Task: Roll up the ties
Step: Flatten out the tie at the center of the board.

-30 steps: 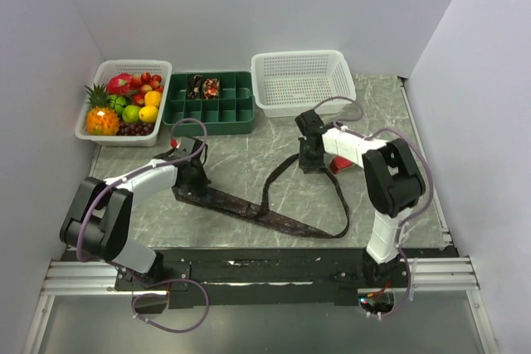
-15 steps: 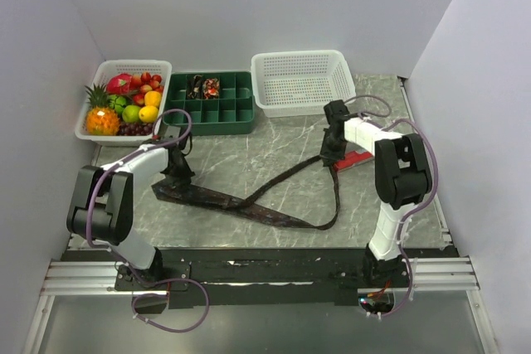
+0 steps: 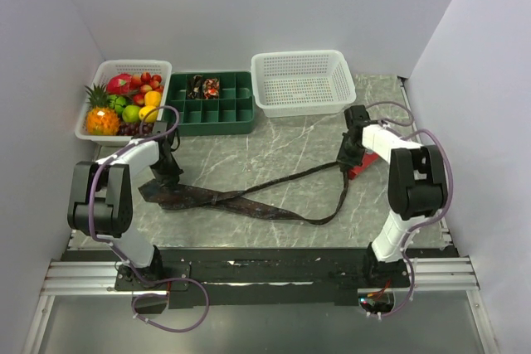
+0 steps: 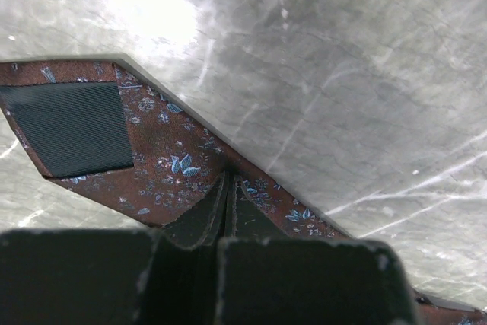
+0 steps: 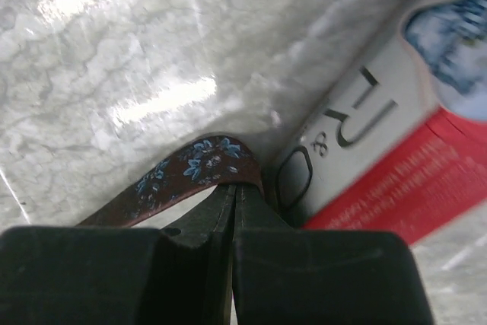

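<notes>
Marble table (image 3: pixel 274 151), tie (image 4: pixel 161 150), card (image 5: pixel 396 165) lettered "R"

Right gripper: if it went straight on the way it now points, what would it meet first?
The right gripper, shut on the tie, points at the marble table; it would likely meet that first. The red-and-white packet lies just beside its line.

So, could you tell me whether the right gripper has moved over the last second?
Yes. The right gripper has shifted rightward, from opposite the white basket's middle to opposite its right corner, dragging the tie along.
</notes>
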### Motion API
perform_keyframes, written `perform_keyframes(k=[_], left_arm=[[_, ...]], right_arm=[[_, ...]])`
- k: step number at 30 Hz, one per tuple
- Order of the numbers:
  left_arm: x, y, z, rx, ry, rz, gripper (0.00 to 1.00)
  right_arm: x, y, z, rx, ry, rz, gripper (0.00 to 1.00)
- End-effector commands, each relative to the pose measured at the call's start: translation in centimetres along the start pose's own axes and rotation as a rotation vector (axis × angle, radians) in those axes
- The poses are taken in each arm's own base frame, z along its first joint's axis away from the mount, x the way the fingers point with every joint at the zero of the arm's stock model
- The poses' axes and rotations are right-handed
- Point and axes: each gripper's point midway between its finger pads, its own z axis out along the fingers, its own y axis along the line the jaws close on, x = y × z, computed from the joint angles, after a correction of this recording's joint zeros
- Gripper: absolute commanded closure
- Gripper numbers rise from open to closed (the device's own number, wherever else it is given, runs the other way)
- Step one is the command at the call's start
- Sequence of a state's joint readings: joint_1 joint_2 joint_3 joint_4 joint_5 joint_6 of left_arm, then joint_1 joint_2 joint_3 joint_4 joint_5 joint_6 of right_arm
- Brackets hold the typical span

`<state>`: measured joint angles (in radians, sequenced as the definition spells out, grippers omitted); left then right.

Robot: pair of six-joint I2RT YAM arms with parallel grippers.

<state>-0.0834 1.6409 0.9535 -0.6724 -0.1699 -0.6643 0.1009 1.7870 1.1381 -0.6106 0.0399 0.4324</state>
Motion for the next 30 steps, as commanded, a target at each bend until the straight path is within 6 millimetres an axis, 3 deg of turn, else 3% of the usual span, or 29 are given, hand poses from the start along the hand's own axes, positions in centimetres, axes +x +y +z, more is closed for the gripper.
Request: perform_keyframes(k=[1,4,7,10,12,13,16,19,22,24,26,27,30], left_arm=[[0.8,3.4,1.4,-0.134,0.029,0.02,0.99],[0.2,3.5,1.1,-0.139,0.014,0.02,0.99],[-1.7,2.9,-0.1,-0.122,-0.045,0.024,0.99],[-3.5,2.0,-1.9,-0.074,-0.113,0.035,0.89],[-4.4,1.4,-3.6,-0.015,-0.17,0.026,0.74],[-4.4,1.1,-4.1,0.015,-0.183,0.027,0.61],[-3.8,-0.2,-6.0,0.155,-0.22,0.02,0.42],[-2.4,-1.9,-7.7,0.323,-0.226,0.014,0.38],[-0.5,-3.5,-9.7,0.485,-0.211,0.002,0.38],[0.2,-3.9,-11.1,0.547,-0.223,0.0,0.38],[1.1,-3.5,-11.3,0.533,-0.209,-0.012,0.38],[1.1,-3.3,-11.7,0.535,-0.218,-0.012,0.37],[1.1,-2.9,-12.1,0.527,-0.243,-0.029,0.35]], right_arm=[[-1.0,-0.8,-2.5,-0.009,-0.097,0.008,1.0],[0.0,-0.4,-3.2,-0.065,-0.104,0.009,1.0],[1.1,0.3,-4.4,-0.154,-0.134,-0.002,1.0],[1.1,1.8,-6.7,-0.262,-0.188,-0.026,1.0],[1.0,2.4,-8.4,-0.3,-0.222,-0.047,1.0],[1.0,2.9,-9.1,-0.319,-0.235,-0.059,1.0],[0.8,4.1,-11.3,-0.385,-0.297,-0.107,0.93],[1.5,5.6,-12.5,-0.415,-0.33,-0.192,0.78],[3.2,7.5,-12.8,-0.375,-0.336,-0.329,0.75],[5.7,9.9,-13.2,-0.382,-0.325,-0.451,0.75],[7.6,11.8,-13.5,-0.412,-0.306,-0.542,0.76],[9.6,13.5,-13.9,-0.457,-0.286,-0.613,0.76],[12.1,16.5,-13.8,-0.554,-0.217,-0.728,0.78]])
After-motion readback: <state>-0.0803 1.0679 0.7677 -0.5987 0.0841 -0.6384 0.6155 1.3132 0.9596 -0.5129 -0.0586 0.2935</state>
